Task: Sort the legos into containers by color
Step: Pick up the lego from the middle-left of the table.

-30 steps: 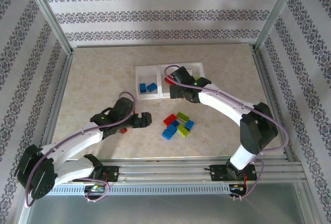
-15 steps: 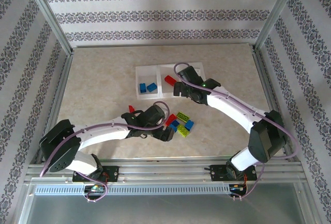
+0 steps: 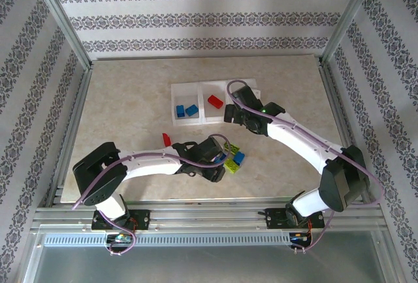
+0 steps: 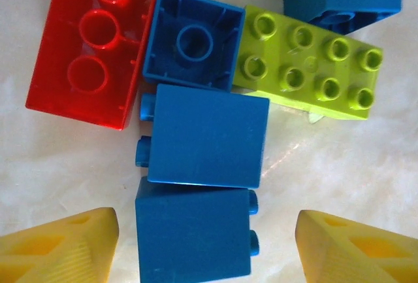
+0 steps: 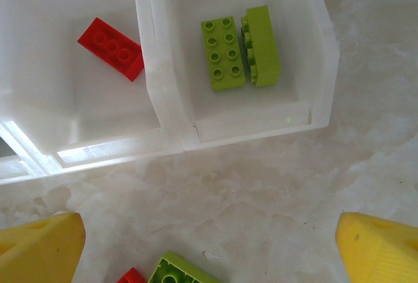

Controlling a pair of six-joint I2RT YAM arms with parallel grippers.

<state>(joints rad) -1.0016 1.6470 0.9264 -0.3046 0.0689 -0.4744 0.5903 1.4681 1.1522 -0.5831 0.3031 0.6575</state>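
While green legos [image 5: 238, 46] share one container [image 5: 324, 67], another [image 5: 78, 110] holds a red [image 5: 111, 49].

the left gripper [image 4: 209, 250] holds its fingertips [image 4: 62, 250] wide apart either side of a blue brick [image 4: 192, 234], which touches neither. beyond it on the pale surface [image 4: 366, 165] sit a second blue brick [image 4: 206, 136], a red brick [image 4: 91, 44] and a small blue brick [image 4: 192, 46] hollow side up, and a lime green brick [image 4: 307, 64] studs up.
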